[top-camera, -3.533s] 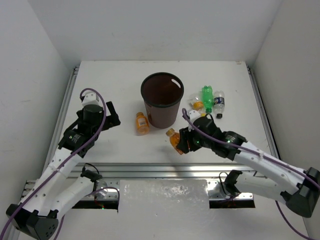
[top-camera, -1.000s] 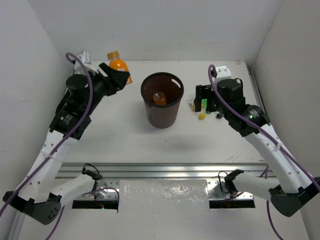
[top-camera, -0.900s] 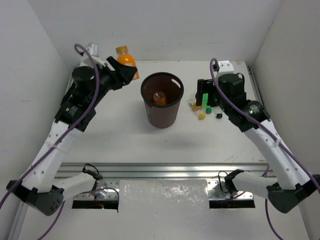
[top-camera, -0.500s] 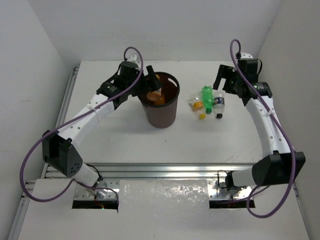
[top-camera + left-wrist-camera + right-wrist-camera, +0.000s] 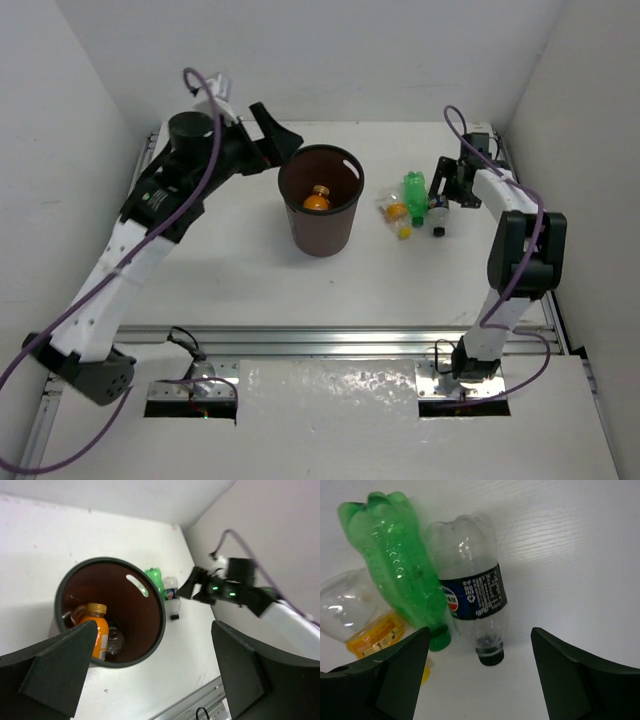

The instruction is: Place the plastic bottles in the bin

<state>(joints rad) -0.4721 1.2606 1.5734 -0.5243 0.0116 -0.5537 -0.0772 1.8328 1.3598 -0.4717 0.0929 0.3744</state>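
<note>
The dark brown bin (image 5: 322,235) stands mid-table. An orange bottle (image 5: 318,197) stands inside it; the left wrist view shows that orange bottle (image 5: 95,632) beside a clear one (image 5: 116,641) within the bin (image 5: 163,622). My left gripper (image 5: 272,143) is open and empty, raised up-left of the rim. A green bottle (image 5: 395,565), a clear dark-labelled bottle (image 5: 475,595) with a black cap and a small yellow-capped bottle (image 5: 360,617) lie together right of the bin. My right gripper (image 5: 480,680) is open just above the clear bottle (image 5: 437,207).
The table's right rail (image 5: 520,210) runs close behind my right arm. White walls close in the back and both sides. The aluminium front rail (image 5: 320,340) runs along the near edge.
The orange bottle has left my left gripper and now sits in the bin; that gripper drew back up and left. My right gripper moved down toward the clear bottle.
</note>
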